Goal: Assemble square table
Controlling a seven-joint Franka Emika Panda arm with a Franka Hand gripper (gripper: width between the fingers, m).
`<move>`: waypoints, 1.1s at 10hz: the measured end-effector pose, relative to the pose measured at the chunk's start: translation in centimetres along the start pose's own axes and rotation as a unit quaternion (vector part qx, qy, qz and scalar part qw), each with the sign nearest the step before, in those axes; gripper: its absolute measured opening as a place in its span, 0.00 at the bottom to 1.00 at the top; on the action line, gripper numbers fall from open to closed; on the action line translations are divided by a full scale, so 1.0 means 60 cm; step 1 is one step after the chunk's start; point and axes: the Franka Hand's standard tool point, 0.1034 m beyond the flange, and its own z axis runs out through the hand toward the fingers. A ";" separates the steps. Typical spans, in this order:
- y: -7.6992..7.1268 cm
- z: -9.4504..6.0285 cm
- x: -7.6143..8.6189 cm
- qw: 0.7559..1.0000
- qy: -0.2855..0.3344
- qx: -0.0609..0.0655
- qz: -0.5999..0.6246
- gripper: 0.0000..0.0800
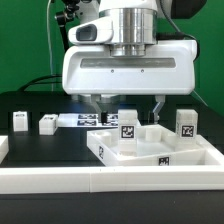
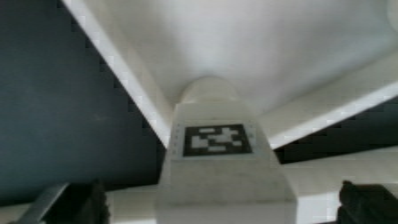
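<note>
Legs (image 1: 128,131) four; top (image 1: 195,157) one; tool (image 1: 128,106) spread wide.

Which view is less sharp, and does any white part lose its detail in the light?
Exterior view: fairly sharp and evenly lit, but the white square table top loses edge contrast. Wrist view: soft all over; the leg and its tag are blurred, and the fingers are dark, unfocused shapes at the frame's edge.

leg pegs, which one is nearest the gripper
The upright tagged leg peg directly below the open gripper, in the middle; the others sit off to the sides.
</note>
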 end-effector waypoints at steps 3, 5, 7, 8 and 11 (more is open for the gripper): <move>0.009 0.000 0.002 1.000 0.000 0.000 -0.016 0.66; 0.010 0.000 0.002 1.000 0.000 0.000 -0.009 0.36; 0.010 0.000 0.002 0.999 0.000 0.001 0.044 0.36; 0.010 0.000 0.002 0.997 0.000 0.001 0.081 0.36; 0.014 0.003 -0.002 0.978 0.006 0.009 0.211 0.36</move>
